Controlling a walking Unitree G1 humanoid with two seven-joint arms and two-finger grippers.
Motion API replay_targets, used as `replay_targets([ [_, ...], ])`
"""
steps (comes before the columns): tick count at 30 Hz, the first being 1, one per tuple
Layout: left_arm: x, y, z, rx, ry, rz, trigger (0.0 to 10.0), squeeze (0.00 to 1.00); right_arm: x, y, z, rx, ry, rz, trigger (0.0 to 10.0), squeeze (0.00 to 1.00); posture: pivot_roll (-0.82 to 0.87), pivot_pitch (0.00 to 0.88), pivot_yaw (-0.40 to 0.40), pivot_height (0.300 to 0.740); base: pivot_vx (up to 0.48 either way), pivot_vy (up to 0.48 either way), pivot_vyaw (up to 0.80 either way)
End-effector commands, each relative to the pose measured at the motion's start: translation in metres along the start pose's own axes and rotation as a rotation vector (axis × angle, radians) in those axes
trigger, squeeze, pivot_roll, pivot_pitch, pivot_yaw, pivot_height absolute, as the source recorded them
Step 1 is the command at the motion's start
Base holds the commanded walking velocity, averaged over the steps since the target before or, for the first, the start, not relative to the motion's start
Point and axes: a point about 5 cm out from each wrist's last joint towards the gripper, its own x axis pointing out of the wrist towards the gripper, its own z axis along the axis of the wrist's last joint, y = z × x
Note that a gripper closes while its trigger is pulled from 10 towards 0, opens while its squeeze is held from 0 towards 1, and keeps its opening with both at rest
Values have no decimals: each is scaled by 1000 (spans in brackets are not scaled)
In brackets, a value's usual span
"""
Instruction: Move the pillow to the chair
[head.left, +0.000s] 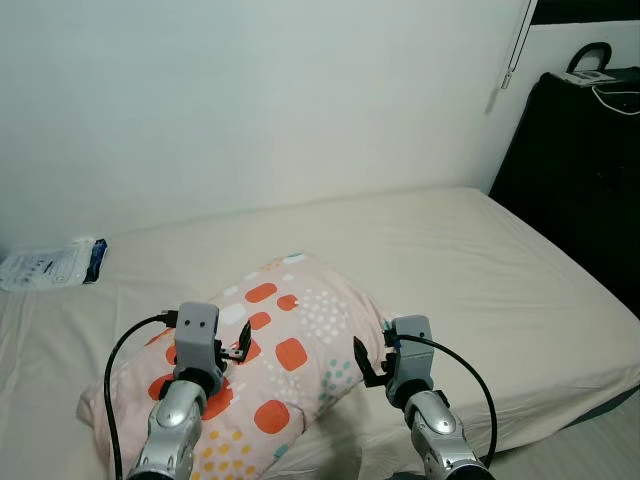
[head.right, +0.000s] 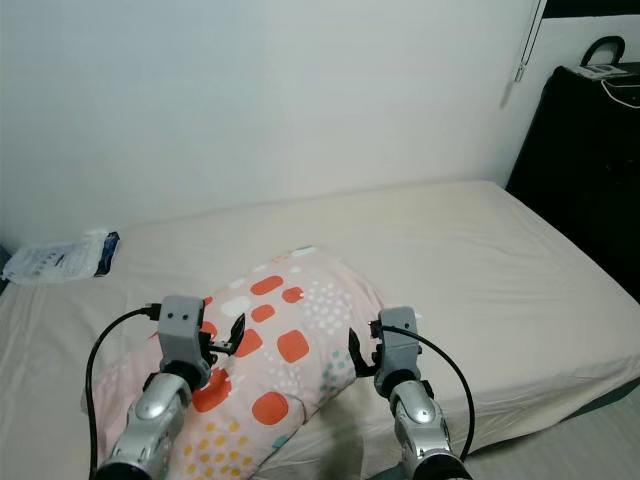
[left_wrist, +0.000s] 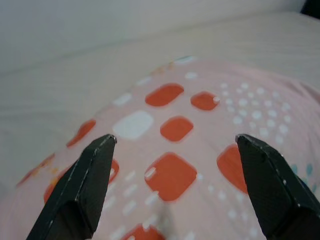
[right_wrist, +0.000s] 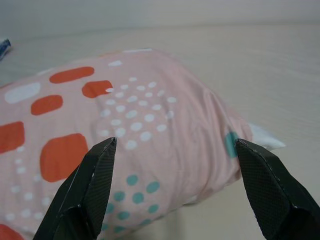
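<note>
A pink pillow (head.left: 285, 350) with orange patches and white and teal dots lies on the beige bed (head.left: 480, 270), near its front edge. My left gripper (head.left: 236, 348) hovers over the pillow's left part, fingers (left_wrist: 85, 180) spread wide above the orange patches, so it is open. My right gripper (head.left: 368, 362) is at the pillow's right end, also open, its fingertips (right_wrist: 92, 185) hovering above the pillow's edge (right_wrist: 150, 130) without closing on it.
A white and blue plastic packet (head.left: 52, 264) lies at the bed's far left by the wall. A black piece of furniture (head.left: 585, 170) with a bag and cable on top stands to the right of the bed. A cord (head.left: 515, 50) hangs from above.
</note>
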Motion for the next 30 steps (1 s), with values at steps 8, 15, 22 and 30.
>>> replay_targets([
  [8,-7,-2,-3,-20,-11,31,10000,0,-2,-15,1,53,-8,-84,10000,0,67,0,-53,740,0,0,0],
  [15,3,-24,9,-28,-54,5,10000,0,-39,-35,-14,103,-80,-192,10000,0,33,0,-31,740,0,0,0],
  [22,12,-26,23,-21,-90,-17,10000,0,-62,-33,-19,128,-99,-244,10000,0,42,0,-26,740,0,0,0],
  [30,14,-29,35,-45,-119,-68,10000,0,-65,-26,-11,148,-126,-198,10000,0,32,0,-22,740,0,0,0],
])
